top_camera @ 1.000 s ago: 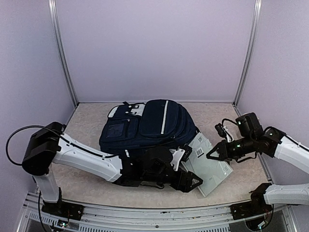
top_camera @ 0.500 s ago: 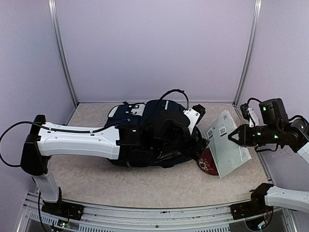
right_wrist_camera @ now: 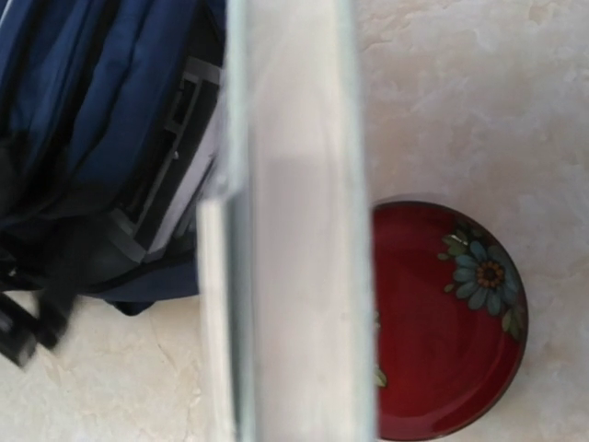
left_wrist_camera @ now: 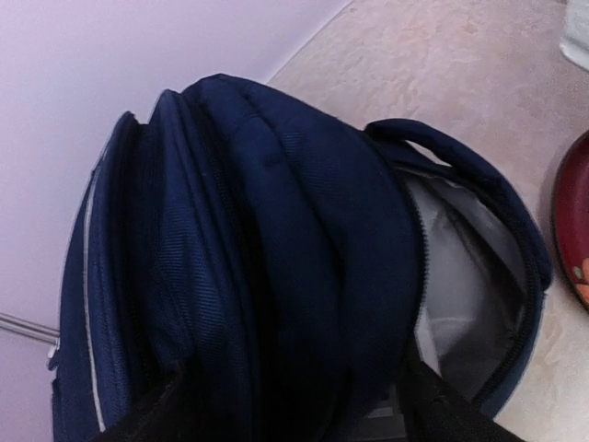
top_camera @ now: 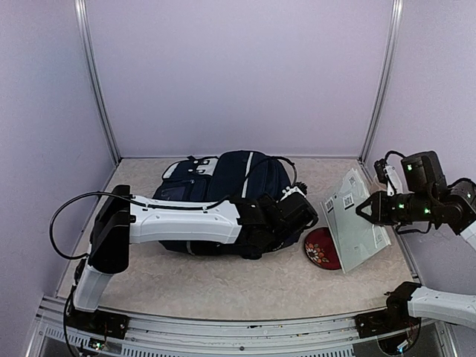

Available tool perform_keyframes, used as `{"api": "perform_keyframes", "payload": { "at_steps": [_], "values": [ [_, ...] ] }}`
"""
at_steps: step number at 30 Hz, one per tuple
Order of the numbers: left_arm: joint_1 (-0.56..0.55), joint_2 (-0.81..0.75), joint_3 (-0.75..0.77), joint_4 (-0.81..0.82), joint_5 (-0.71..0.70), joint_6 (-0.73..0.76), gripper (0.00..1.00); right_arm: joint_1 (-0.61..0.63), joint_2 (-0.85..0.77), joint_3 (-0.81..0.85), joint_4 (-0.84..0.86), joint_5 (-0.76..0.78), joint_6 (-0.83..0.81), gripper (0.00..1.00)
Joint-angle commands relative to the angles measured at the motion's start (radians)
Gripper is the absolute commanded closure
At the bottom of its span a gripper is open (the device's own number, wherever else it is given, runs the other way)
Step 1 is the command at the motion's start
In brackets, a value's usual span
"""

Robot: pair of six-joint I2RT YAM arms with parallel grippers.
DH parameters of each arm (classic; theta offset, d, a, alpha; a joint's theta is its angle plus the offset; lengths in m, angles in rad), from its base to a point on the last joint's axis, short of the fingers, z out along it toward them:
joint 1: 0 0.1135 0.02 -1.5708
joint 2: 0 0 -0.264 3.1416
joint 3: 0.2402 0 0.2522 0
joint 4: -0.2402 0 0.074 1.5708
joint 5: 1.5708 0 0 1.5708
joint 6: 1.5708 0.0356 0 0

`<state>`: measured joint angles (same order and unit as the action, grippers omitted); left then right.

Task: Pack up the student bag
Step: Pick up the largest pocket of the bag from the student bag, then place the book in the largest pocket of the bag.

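Note:
The student bag (top_camera: 223,186), navy with a white stripe, lies on its side mid-table. My left gripper (top_camera: 296,216) is at its right end, closing on the thick fabric beside the opening. In the left wrist view the bag (left_wrist_camera: 276,239) fills the frame and its mouth gapes, showing grey lining (left_wrist_camera: 460,276); a dark finger (left_wrist_camera: 442,410) shows at the bottom. My right gripper (top_camera: 366,210) is shut on a pale flat package (top_camera: 349,219) with barcode labels, held tilted right of the bag. The package (right_wrist_camera: 294,276) hides the right fingers in the right wrist view.
A red round dish with a flower pattern (top_camera: 321,248) lies on the table between the bag's opening and the package; it also shows in the right wrist view (right_wrist_camera: 451,322) and at the right edge of the left wrist view (left_wrist_camera: 572,221). Metal frame posts stand at the back corners.
My left arm swung from the table's front up over the bag and came down at its right end. My right gripper lifted the package up and to the right, uncovering the red dish.

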<state>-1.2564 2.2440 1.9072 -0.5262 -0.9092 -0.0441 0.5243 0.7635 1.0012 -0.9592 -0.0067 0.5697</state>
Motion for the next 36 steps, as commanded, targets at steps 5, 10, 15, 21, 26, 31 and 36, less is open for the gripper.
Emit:
{"api": "perform_keyframes", "payload": {
  "at_steps": [5,10,15,21,26,31,36],
  "values": [
    [0.028,-0.251,-0.179,0.13,-0.009,0.011,0.98,0.003,0.001,-0.041,0.177,-0.128,-0.013,1.0],
    [0.049,-0.428,-0.288,0.213,0.071,0.01,1.0,0.003,0.047,-0.074,0.298,-0.342,-0.056,1.0],
    [0.044,-0.6,-0.401,0.33,0.162,0.077,1.0,0.003,0.082,-0.184,0.621,-0.62,0.033,1.0],
    [0.049,-0.693,-0.466,0.386,0.223,0.091,1.0,0.019,0.182,-0.278,1.005,-0.773,0.196,1.0],
    [0.048,-0.705,-0.475,0.38,0.238,0.088,1.0,0.063,0.285,-0.256,1.166,-0.786,0.247,1.0],
    [0.04,-0.704,-0.474,0.417,0.265,0.1,1.0,0.141,0.427,-0.211,1.263,-0.719,0.289,1.0],
    [0.037,-0.684,-0.437,0.416,0.325,0.117,1.0,0.212,0.559,-0.141,1.305,-0.708,0.32,1.0]
  ]
}}
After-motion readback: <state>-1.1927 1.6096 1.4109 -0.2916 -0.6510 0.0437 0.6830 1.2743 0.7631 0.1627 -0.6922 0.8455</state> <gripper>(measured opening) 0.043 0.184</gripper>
